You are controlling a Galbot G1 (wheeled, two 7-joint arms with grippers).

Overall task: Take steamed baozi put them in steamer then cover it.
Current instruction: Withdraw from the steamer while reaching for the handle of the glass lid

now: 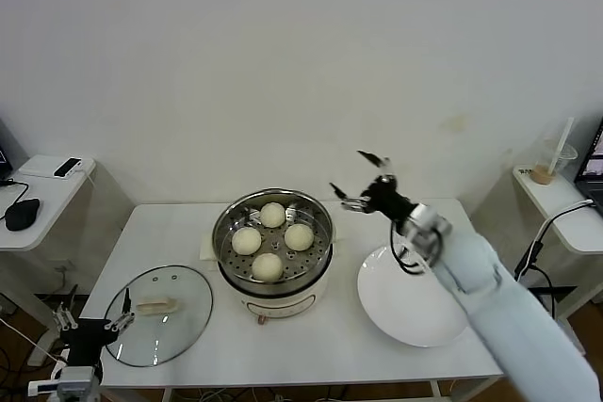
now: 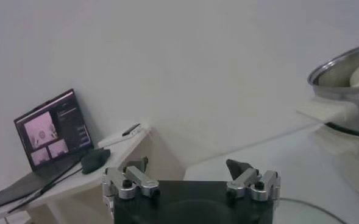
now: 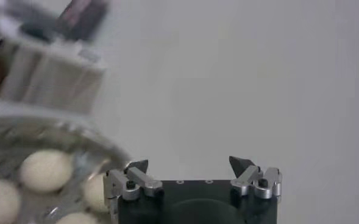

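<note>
Four steamed baozi (image 1: 272, 240) in the steamer (image 1: 320, 256), cover (image 1: 184, 322) flat on table near spread, empty left gripper (image 1: 91, 320), right gripper (image 1: 358, 179) spread beside steamer, plate (image 1: 396, 313) partly hidden by arm.

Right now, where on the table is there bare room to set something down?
The white plate right of the steamer is bare, and so is the table's back-left corner. The steamer holds four baozi; the glass lid fills the front-left.
</note>
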